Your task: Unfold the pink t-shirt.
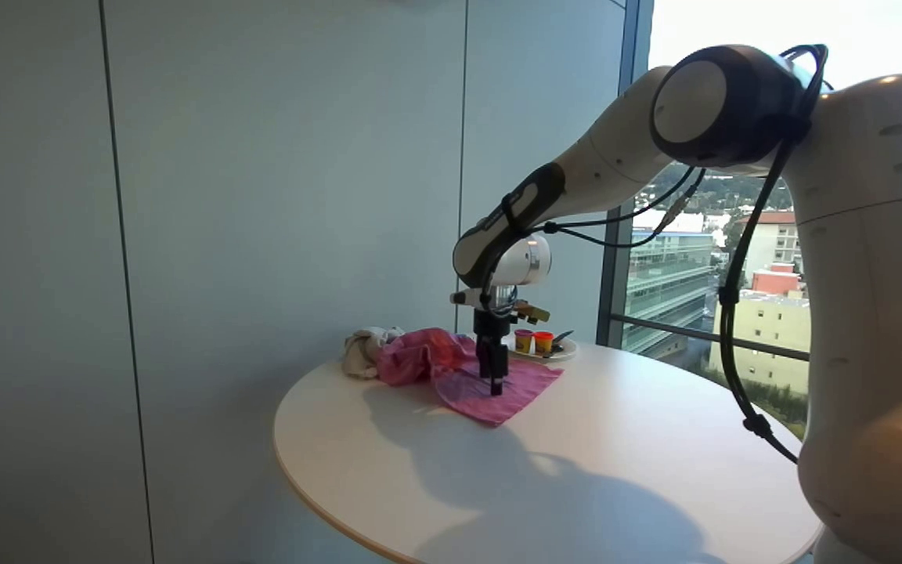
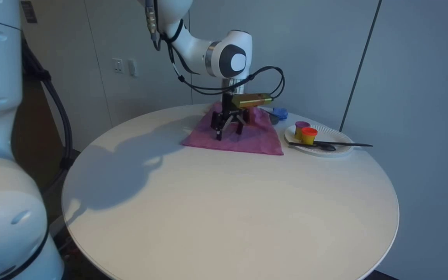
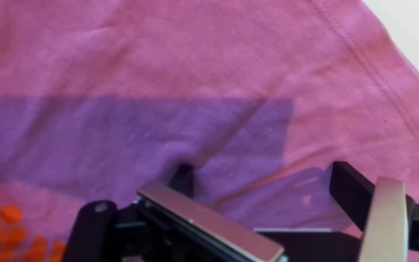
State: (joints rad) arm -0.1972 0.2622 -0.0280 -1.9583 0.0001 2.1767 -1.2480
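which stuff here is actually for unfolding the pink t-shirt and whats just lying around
For the job:
pink t-shirt, partly spread, partly bunched
gripper, open over it

Just lying about:
beige bundle, apparently cloth
white plate
tub with purple lid
tub with red lid
black spoon
long black utensil
blue item, too unclear to name
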